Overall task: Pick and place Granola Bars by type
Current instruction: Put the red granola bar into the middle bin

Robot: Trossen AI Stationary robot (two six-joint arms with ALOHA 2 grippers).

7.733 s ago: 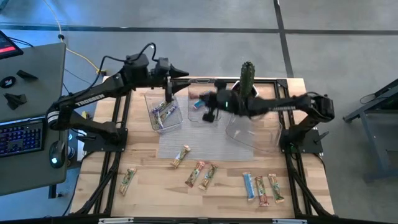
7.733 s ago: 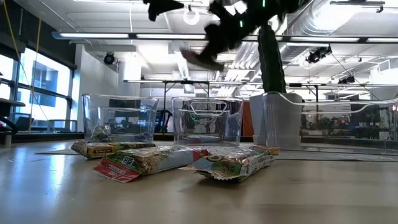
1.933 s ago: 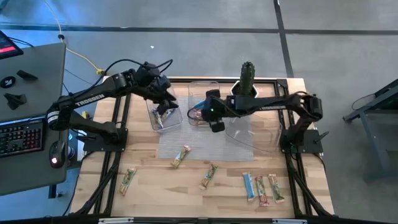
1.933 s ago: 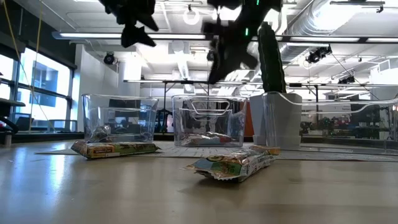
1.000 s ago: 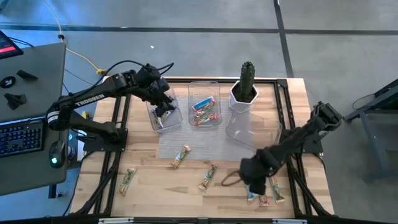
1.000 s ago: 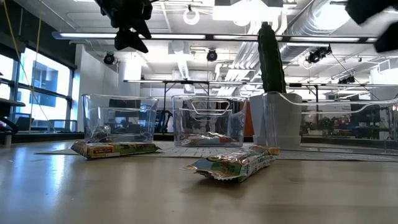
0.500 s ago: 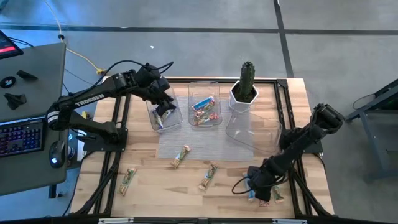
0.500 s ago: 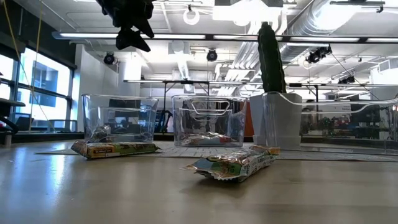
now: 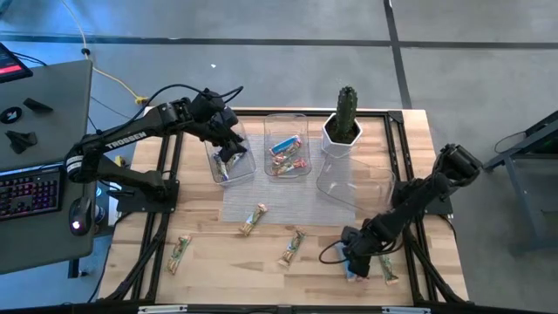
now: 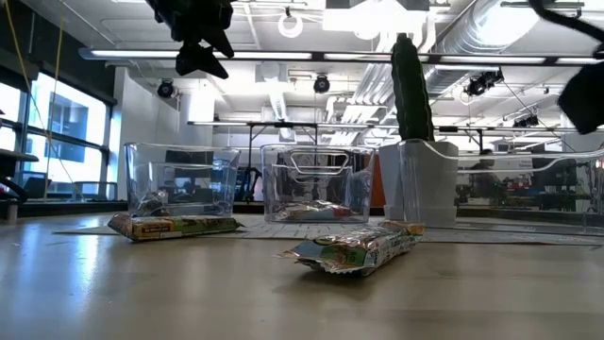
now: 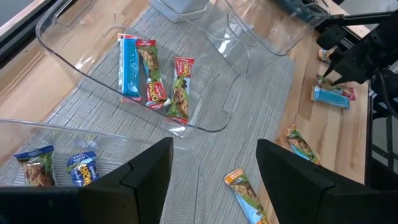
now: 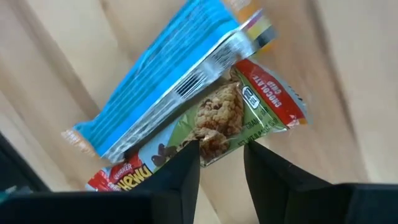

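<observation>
The bars under the right gripper (image 9: pixel 356 258) are largely covered by it in the high view, at the table's front right. In the right wrist view its fingers (image 12: pixel 180 180) are seen slightly parted, both at the near long edge of a red-green bar (image 12: pixel 236 121) that lies under a blue bar (image 12: pixel 168 84); whether the bar is touched cannot be told. The left gripper (image 9: pixel 228 150) is held over the left bin (image 9: pixel 248 172), its fingers (image 11: pixel 146 177) partly open and empty. Purple bars (image 11: pixel 82 168) are shown in that bin, three bars (image 11: pixel 149 78) in the middle bin (image 9: pixel 268 142), and loose bars (image 9: pixel 291 247) on the table (image 9: pixel 218 253).
</observation>
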